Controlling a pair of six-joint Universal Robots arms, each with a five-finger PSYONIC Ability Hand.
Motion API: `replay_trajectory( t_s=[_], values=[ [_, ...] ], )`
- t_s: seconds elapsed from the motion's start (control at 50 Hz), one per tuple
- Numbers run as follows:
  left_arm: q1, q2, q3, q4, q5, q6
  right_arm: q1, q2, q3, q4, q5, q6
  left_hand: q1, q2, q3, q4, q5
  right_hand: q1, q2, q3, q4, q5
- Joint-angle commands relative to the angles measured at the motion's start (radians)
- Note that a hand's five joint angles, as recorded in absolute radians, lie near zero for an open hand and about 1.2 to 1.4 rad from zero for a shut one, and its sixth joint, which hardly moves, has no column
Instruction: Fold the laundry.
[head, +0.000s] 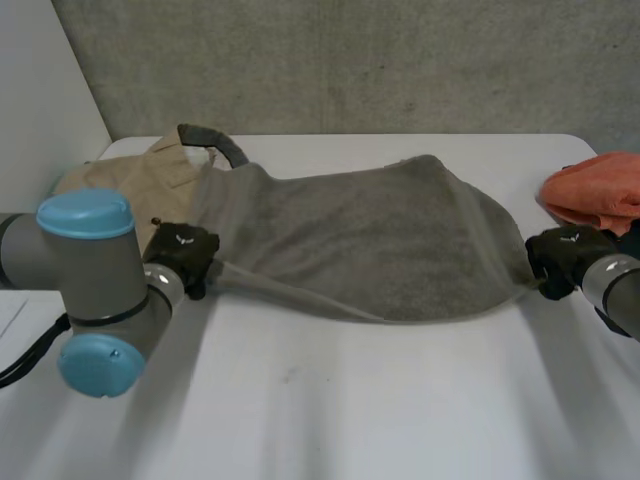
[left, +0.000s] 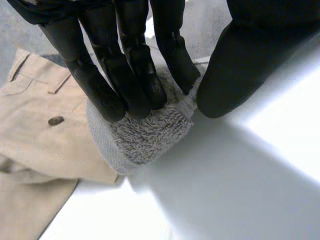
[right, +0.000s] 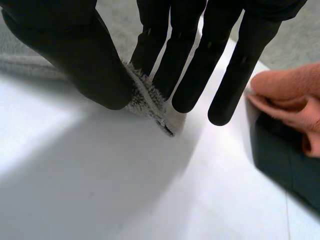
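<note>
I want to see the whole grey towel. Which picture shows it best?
The head view: the whole grey towel stretches between both hands. The left wrist view shows one corner pinched by the left hand; the right wrist view, another in the right hand.

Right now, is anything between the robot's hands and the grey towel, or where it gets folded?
Nothing between them: left hand and right hand each pinch a near corner of the grey towel. A beige garment crowds its far left corner.
</note>
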Motion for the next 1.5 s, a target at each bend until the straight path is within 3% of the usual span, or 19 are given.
replay_trajectory(
  t_s=[0.02,0.06,0.3,0.44,0.56,0.7,0.84,1.08,1.34,1.42,1.46,1.5],
  values=[
    [-0.002,0.091,-0.005,-0.073,0.057,0.016,-0.006,-0.051,0.052,-0.01,-0.023,-0.011,-0.497,-0.515,-0.506,-0.513,-0.464,0.26,0.214,0.205,0.198,0.224],
    [-0.002,0.106,0.013,-0.102,0.087,0.025,-0.005,-0.072,0.069,-0.019,-0.026,-0.009,-0.718,-0.735,-0.727,-0.733,-0.685,0.26,0.214,0.205,0.198,0.224],
    [0.029,0.021,0.264,-0.224,0.161,0.052,0.008,-0.094,0.088,-0.052,-0.044,0.005,-0.675,-0.692,-0.684,-0.691,-0.642,0.26,0.214,0.205,0.198,0.224],
    [0.037,-0.07,0.361,-0.378,0.137,0.103,-0.003,-0.091,0.089,-0.056,-0.049,0.0,-0.675,-0.692,-0.684,-0.69,-0.641,0.26,0.214,0.205,0.198,0.224],
    [0.044,-0.036,0.329,-0.452,0.127,0.095,-0.012,-0.086,0.095,-0.058,-0.055,-0.003,-0.701,-0.719,-0.71,-0.717,-0.668,0.26,0.214,0.205,0.198,0.224],
    [0.058,0.114,0.162,-0.373,0.192,0.039,-0.016,-0.077,0.091,-0.058,-0.058,-0.012,-0.707,-0.725,-0.716,-0.723,-0.674,0.26,0.214,0.205,0.198,0.224],
    [0.095,0.2,-0.048,-0.3,0.236,0.051,-0.011,-0.049,0.082,-0.058,-0.05,-0.029,-0.707,-0.725,-0.716,-0.723,-0.674,0.26,0.214,0.205,0.198,0.224],
    [0.233,0.173,-0.208,-0.177,0.319,0.264,0.006,-0.005,0.02,-0.021,0.011,-0.021,-0.607,-0.625,-0.616,-0.623,-0.574,0.26,0.214,0.205,0.198,0.224],
    [0.242,0.088,-0.196,-0.093,0.351,0.309,0.02,-0.005,0.016,-0.012,0.013,-0.017,-0.487,-0.505,-0.496,-0.503,-0.454,0.26,0.214,0.205,0.198,0.224],
    [0.241,0.065,-0.193,-0.045,0.365,0.31,0.018,-0.009,0.019,-0.012,0.013,-0.017,-0.294,-0.311,-0.303,-0.31,-0.261,0.26,0.214,0.205,0.198,0.224],
    [0.242,0.058,-0.191,-0.022,0.376,0.307,0.018,-0.012,0.02,-0.012,0.013,-0.015,0.104,0.087,0.096,0.089,0.138,0.26,0.214,0.205,0.198,0.224],
    [0.244,0.059,-0.19,-0.013,0.382,0.304,0.017,-0.015,0.023,-0.01,0.013,-0.012,0.217,0.2,0.208,0.202,0.251,0.26,0.214,0.205,0.198,0.224]
  ],
)
